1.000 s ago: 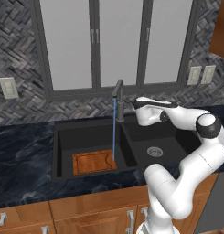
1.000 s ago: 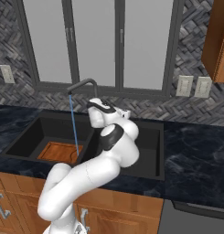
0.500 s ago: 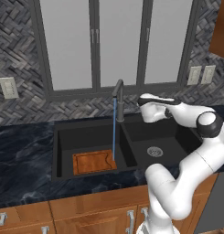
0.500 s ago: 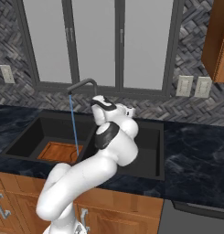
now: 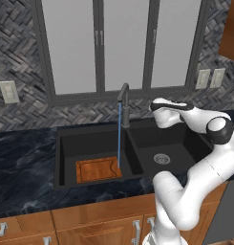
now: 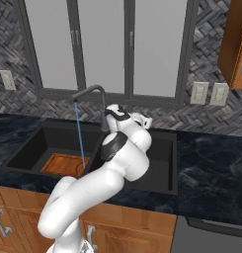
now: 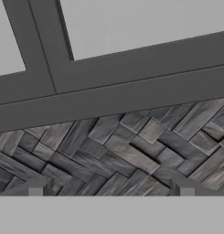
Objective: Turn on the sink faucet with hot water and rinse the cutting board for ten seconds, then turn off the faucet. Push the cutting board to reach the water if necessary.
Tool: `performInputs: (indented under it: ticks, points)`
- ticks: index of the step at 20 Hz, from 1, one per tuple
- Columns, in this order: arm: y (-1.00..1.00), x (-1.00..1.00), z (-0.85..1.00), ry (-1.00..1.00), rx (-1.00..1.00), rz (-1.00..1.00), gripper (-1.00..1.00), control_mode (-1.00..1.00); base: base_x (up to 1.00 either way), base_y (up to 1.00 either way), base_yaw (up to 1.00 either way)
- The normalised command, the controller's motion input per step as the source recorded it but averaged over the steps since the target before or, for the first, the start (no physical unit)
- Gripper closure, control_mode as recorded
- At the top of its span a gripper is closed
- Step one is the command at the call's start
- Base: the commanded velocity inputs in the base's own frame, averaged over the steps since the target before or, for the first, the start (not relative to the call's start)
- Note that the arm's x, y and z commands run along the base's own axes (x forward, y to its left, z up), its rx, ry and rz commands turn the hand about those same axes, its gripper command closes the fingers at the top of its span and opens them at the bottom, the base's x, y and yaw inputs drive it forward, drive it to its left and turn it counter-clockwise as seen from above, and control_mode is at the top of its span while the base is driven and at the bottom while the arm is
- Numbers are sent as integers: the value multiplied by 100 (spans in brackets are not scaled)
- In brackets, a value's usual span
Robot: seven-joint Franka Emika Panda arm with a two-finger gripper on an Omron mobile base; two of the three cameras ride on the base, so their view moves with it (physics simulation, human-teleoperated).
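Observation:
The dark grey sink faucet (image 5: 124, 100) (image 6: 95, 91) stands behind the divider of the black double sink (image 5: 66, 143) (image 6: 33, 143). A thin blue stream of water (image 5: 119, 136) (image 6: 80, 138) falls into the left basin and lands near the right edge of the reddish-brown cutting board (image 5: 97, 170) (image 6: 60, 164), which lies flat on the basin floor. My gripper (image 5: 155, 109) (image 6: 114, 111) (image 7: 111, 189) hovers just right of the faucet post, above the right basin, and faces the back wall. It is open and nothing sits between its fingertips (image 7: 36, 188).
Herringbone grey tile backsplash (image 7: 131, 151) and a dark window frame (image 7: 113, 87) lie straight ahead of the hand. A round metal drain (image 5: 161, 158) sits in the right basin. Dark marble counter (image 5: 23, 167) flanks the sink, with wall outlets (image 5: 210, 78) to the right.
My hand has drifted a little to the right and slightly up, away from the faucet post. The water keeps running and the cutting board has not moved.

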Motion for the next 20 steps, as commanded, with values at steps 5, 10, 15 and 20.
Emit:
performInputs:
  ticks: [5, 10, 15, 20]
  points:
    - [0, 0, -14, 3, 0, 0, -100, -100, 0, 0, 0]
    - [0, 0, -18, 3, 0, 0, -100, -100, 0, 0, 0]
    - [0, 0, -8, 2, 0, 0, -100, -100, 0, 0, 0]
    - [0, 0, 0, 1, 0, 0, -100, -100, 0, 0, 0]
